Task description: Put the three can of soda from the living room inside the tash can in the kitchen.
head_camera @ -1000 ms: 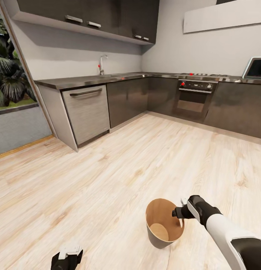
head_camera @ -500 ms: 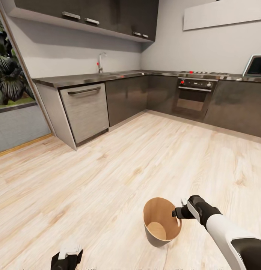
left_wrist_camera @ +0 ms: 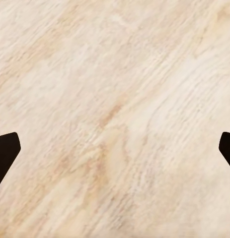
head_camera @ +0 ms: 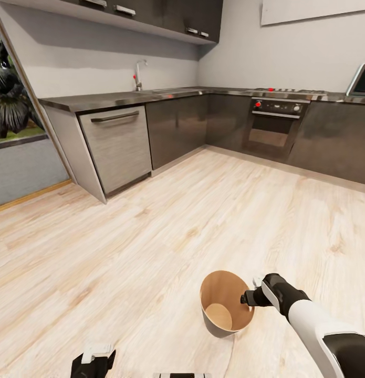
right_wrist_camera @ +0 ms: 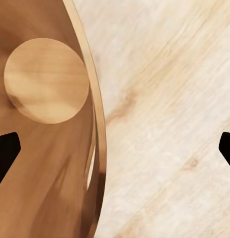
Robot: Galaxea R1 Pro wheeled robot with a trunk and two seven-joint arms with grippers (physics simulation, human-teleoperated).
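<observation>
Tash can (head_camera: 227, 310) on kitchen floor (head_camera: 150, 236), interior seen bare, 0 cans inside. Right gripper (right_wrist_camera: 115, 148) spread wide astride rim, nothing clamped. Left gripper (left_wrist_camera: 115, 148) spread, nothing held. All 3 deliveries judged outstanding.

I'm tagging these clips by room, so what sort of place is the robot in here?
A kitchen, by the look of it: dark grey cabinets under a steel-grey countertop, a built-in oven, a silver dishwasher front and a sink tap. The pale wood floor holds a small bucket.
</observation>
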